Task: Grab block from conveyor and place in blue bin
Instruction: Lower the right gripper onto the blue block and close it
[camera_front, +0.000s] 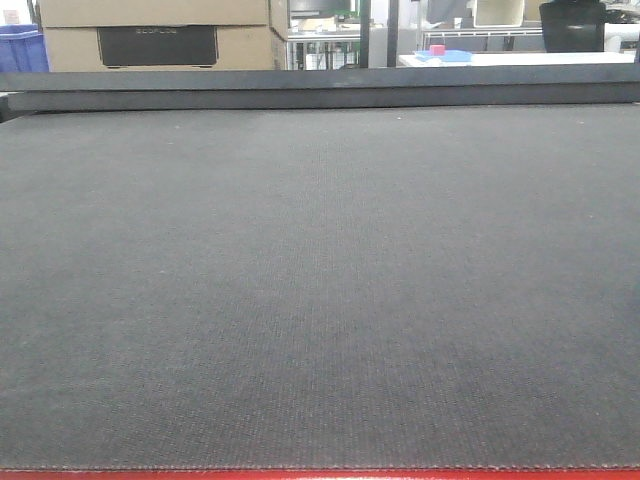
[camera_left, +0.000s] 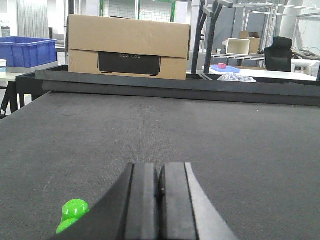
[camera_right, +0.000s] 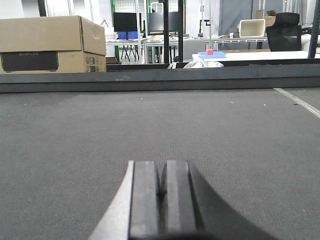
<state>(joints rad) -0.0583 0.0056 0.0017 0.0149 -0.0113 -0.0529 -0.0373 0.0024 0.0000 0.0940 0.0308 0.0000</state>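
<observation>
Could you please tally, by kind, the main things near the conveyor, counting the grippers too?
Conveyor: 1
Grippers: 2, the left gripper and the right gripper
Cardboard box: 1
Blue bin: 1
Green object: 1
Total: 6

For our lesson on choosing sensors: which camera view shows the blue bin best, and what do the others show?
The left wrist view: the blue bin shows its rim and front wall, left of the cardboard box. The front-facing view catches only a cropped corner at its top left edge. The right wrist view does not show it.
</observation>
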